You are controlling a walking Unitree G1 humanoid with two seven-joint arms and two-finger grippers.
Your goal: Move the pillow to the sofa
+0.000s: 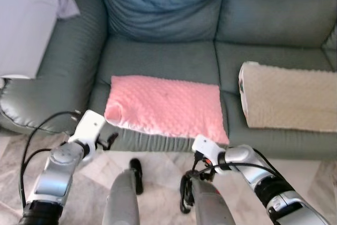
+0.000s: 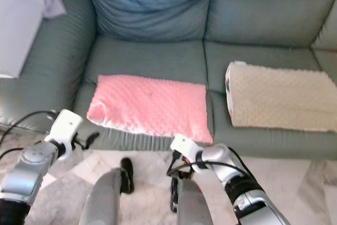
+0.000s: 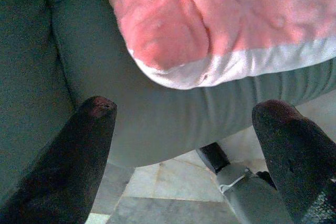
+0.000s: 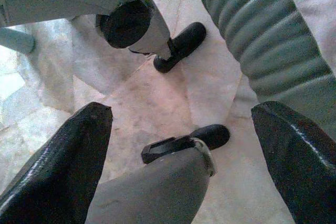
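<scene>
A pink pillow point(image 1: 167, 106) lies flat on the seat of a grey-green sofa point(image 1: 158, 56), its front edge hanging slightly over the seat's front. The left gripper point(image 3: 184, 129) hovers with its two black fingers spread wide and empty, just below and in front of the pillow's near left corner. The right gripper point(image 4: 178, 129), also spread open and holding nothing, points down at the marble floor point(image 4: 157, 93) beside the sofa front, below the pillow's near right corner; a beige pillow point(image 1: 289, 98) lies further right.

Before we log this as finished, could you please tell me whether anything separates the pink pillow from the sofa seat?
Nothing visible does. The pink pillow already lies flat on the sofa seat. The beige pillow rests apart, on the neighbouring cushion. Both pincers, left and right, are open, holding nothing.
</scene>
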